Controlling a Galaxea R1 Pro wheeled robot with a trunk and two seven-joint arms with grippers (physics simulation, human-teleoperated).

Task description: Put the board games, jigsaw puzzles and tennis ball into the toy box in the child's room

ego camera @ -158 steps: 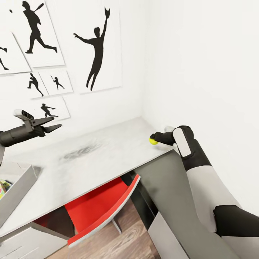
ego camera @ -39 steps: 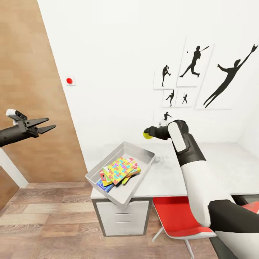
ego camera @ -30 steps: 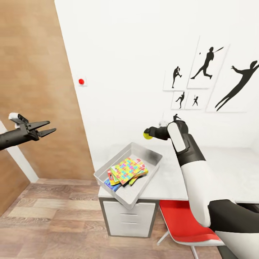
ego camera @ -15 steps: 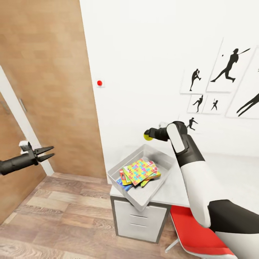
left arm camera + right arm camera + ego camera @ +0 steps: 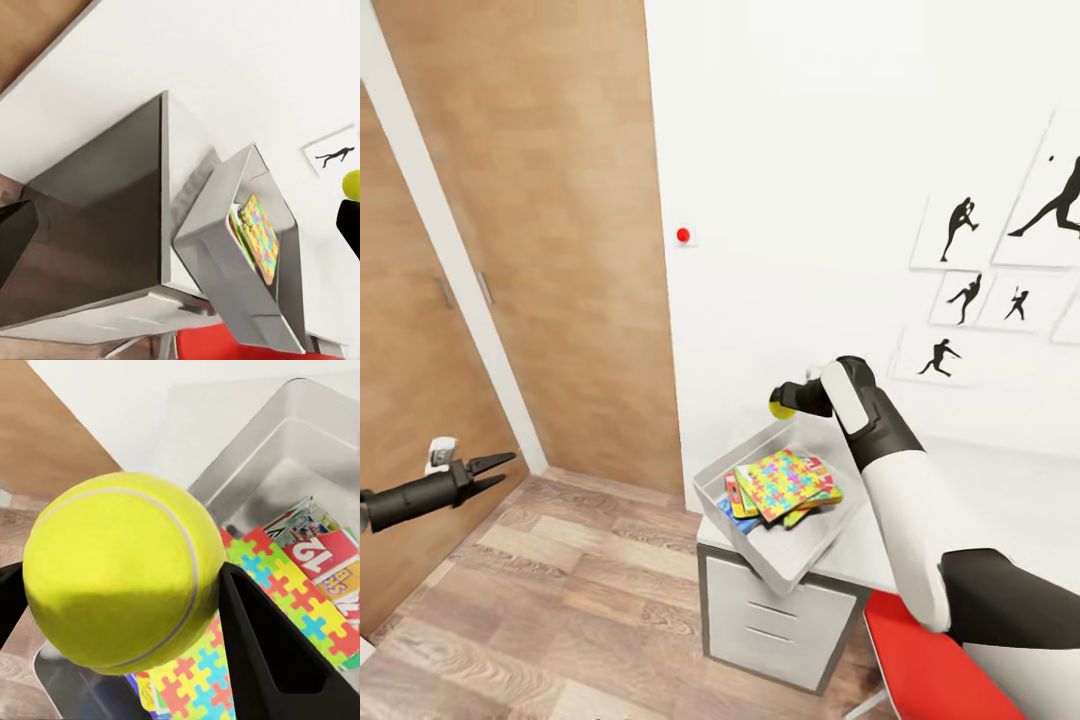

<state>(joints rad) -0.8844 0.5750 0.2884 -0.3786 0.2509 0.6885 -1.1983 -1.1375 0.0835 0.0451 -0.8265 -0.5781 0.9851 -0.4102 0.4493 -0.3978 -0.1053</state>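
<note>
Wood doors (image 5: 550,230): brown panels fill the room's left side, beside a white wall (image 5: 810,150) hung with black sports silhouettes (image 5: 960,220).
Floor (image 5: 550,610): wood planks run up to the table's drawer end.
Table (image 5: 1020,500): pale grey top over white drawers (image 5: 770,625), with a red chair (image 5: 930,665) tucked beneath.
Toy box (image 5: 760,460): light grey open bin at the table's end, one corner overhanging the edge; in the left wrist view (image 5: 217,277) its sloping walls frame the coloured stack.
Toys in box: a jigsaw puzzle (image 5: 785,482) of yellow, pink, blue and green lies on top of the pile; printed board games (image 5: 319,551) stick out from under it.
Right gripper (image 5: 784,402): raised above the box's far rim, fingers clamped on the ball.
Tennis ball (image 5: 780,409): yellow-green, pinched between the two black fingers (image 5: 262,652), directly over the puzzle in the right wrist view (image 5: 120,570).
Left gripper (image 5: 495,468): held out low over the floor near the doors, well apart from the table, its jaws wide open and holding nothing.
Red dot (image 5: 682,235): small round marker on the wall above the box.
</note>
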